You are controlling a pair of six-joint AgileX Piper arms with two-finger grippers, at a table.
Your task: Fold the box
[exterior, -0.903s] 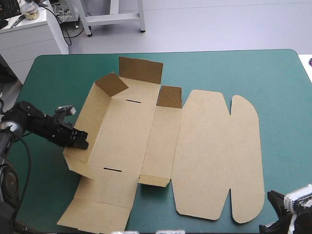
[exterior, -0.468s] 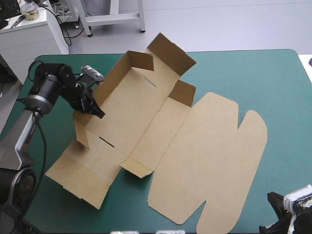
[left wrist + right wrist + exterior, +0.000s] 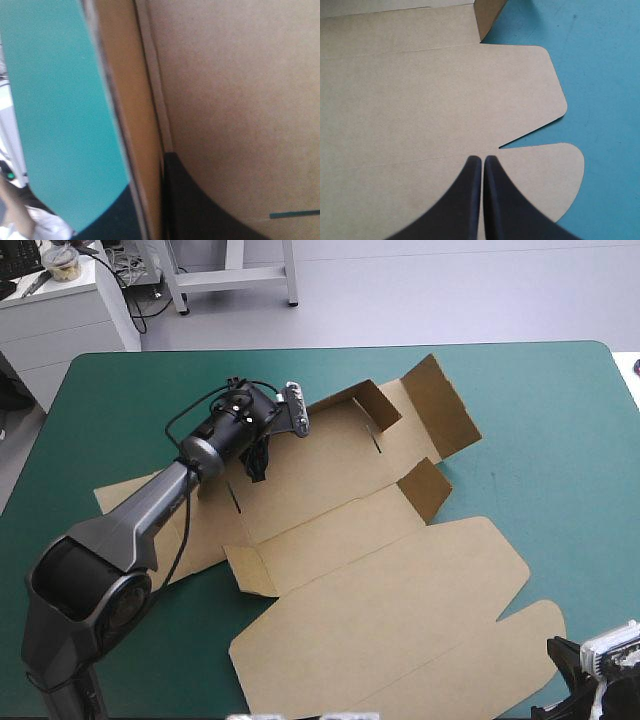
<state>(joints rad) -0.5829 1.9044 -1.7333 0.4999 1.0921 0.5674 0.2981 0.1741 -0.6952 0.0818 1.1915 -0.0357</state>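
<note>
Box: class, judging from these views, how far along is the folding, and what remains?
Done: two small end flaps of the box stand up. In hand: the left tool is shut on a side wall. Left: the lid lies flat and the walls are not tucked. The right tool is shut, holding nothing.

You've got table (image 3: 560, 390), teal-green cover showing along right side and upper left of frame. Brown box (image 3: 400, 610) lies skewed across centre: lid flat toward lower right, flaps standing at upper centre, one panel flat at left.
</note>
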